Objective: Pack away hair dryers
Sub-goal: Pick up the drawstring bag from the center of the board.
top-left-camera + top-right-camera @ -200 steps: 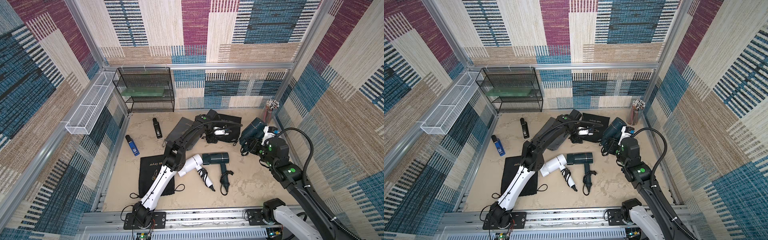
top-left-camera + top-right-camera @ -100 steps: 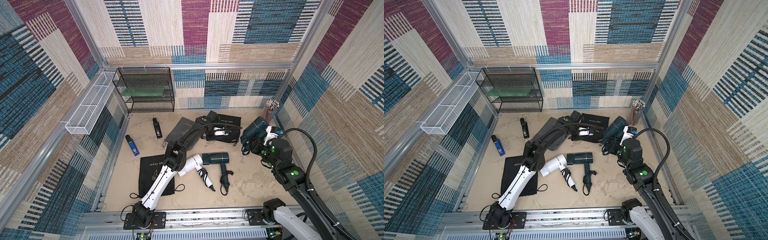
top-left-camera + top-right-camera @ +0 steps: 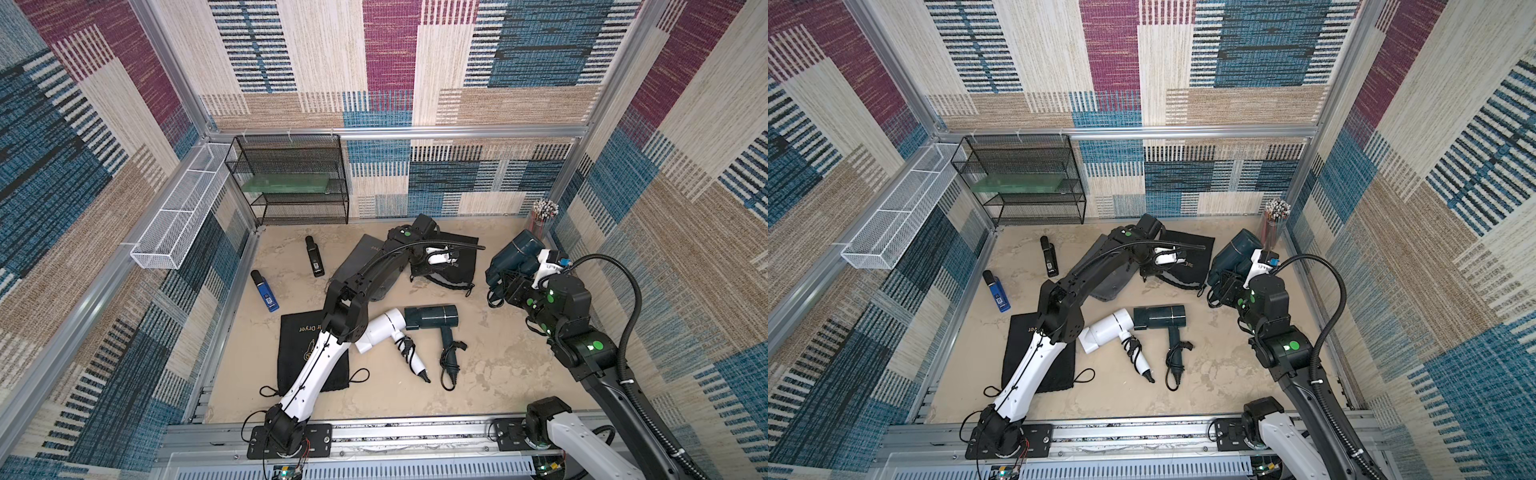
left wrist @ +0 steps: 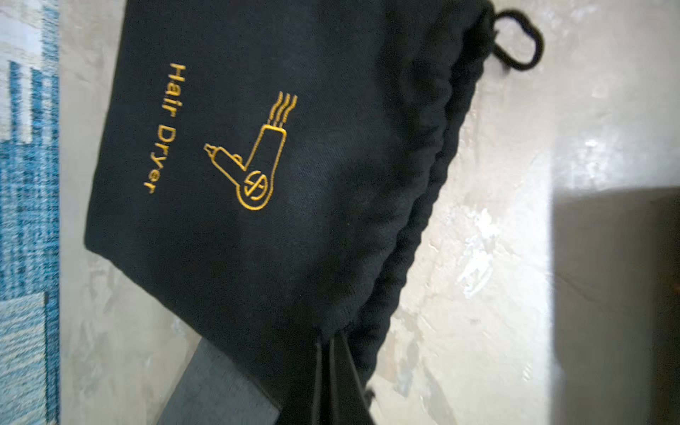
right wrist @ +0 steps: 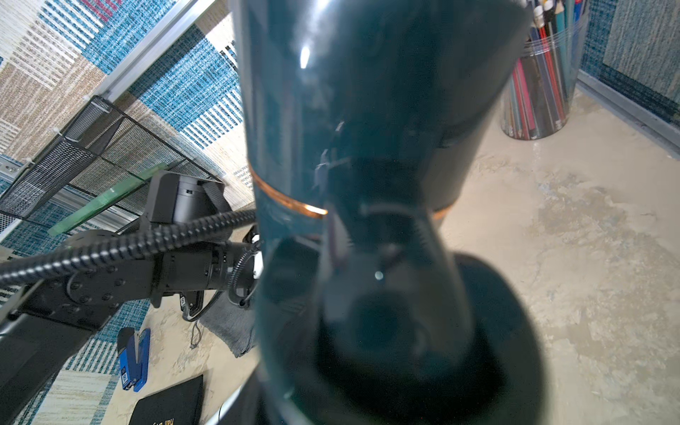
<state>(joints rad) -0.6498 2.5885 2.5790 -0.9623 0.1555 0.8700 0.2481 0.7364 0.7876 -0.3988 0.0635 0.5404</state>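
Beige stone-look surface [image 3: 498, 374] inside carpet-patterned walls: behind the central white hair dryer [image 3: 380, 332], the left hand [image 4: 330, 342] pinches a black pouch [image 4: 331, 147]; to its right, the right hand [image 3: 510, 286] grips a teal hair dryer [image 3: 515, 257]; a second teal hair dryer [image 3: 432, 316] lies beside the white one.

Glossy plastic hair dryer [image 5: 368, 110], matt black cloth pouch [image 4: 331, 165], metal mesh rack [image 3: 286, 156]
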